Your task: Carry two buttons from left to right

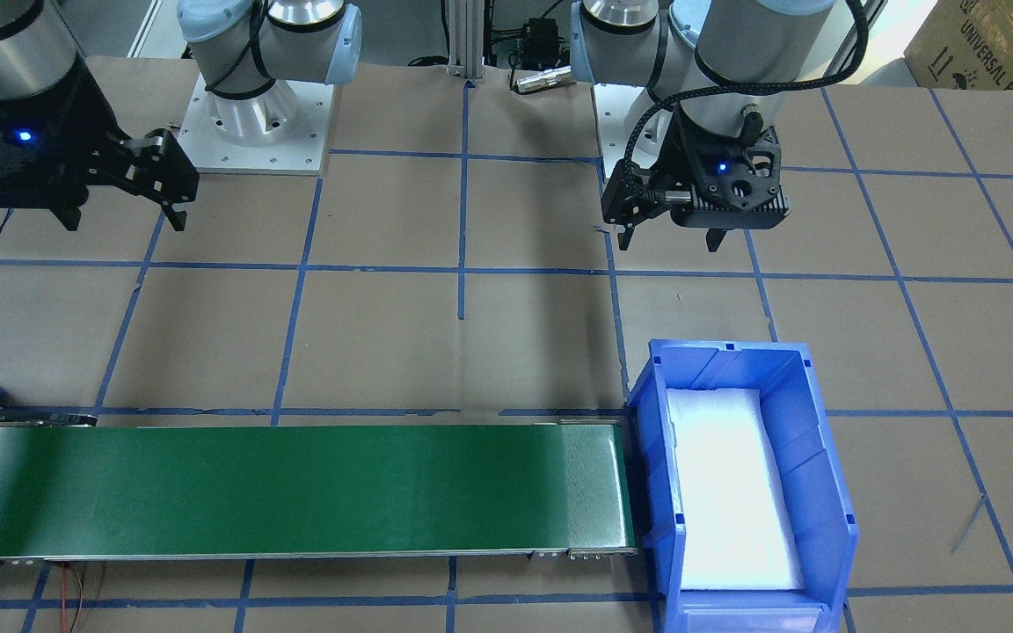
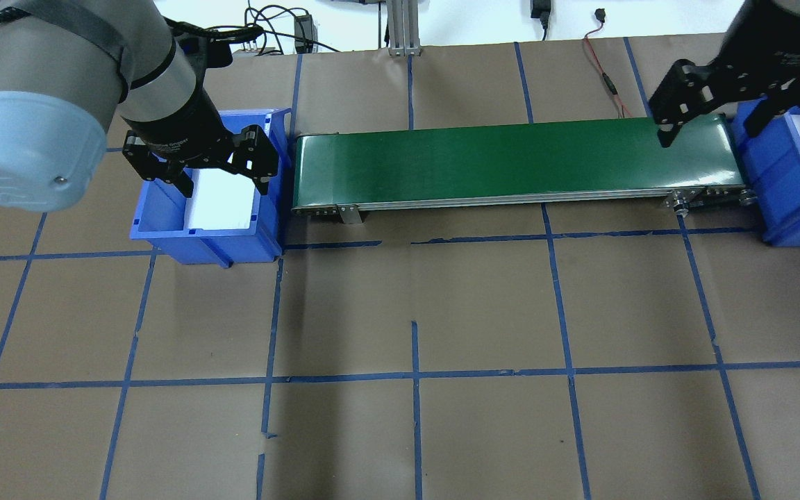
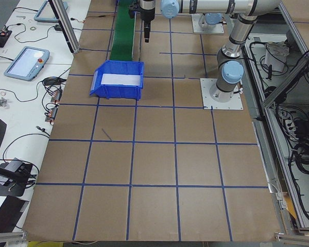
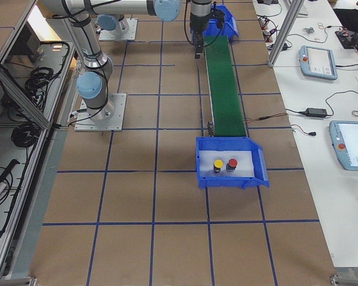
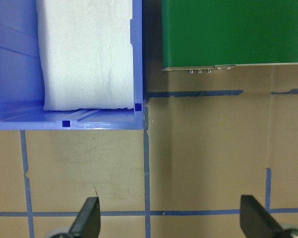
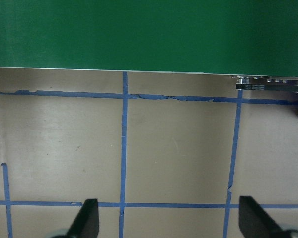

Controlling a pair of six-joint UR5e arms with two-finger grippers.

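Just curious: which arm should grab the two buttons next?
Right: its open pincer hangs near the blue bin holding the yellow button and red button; the left pincer is at the far end of the conveyor.

belt (image 1: 295, 488): green | bin (image 1: 814, 475): blue | yellow button (image 4: 218, 164) | red button (image 4: 232, 162) | table (image 1: 383, 343): brown, blue grid

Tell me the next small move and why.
Probably move the right end effector inward, away from the right bin: the yellow button and red button already sit in the right bin, the left bin holds only foam, and the left end effector and right end effector are open, empty.
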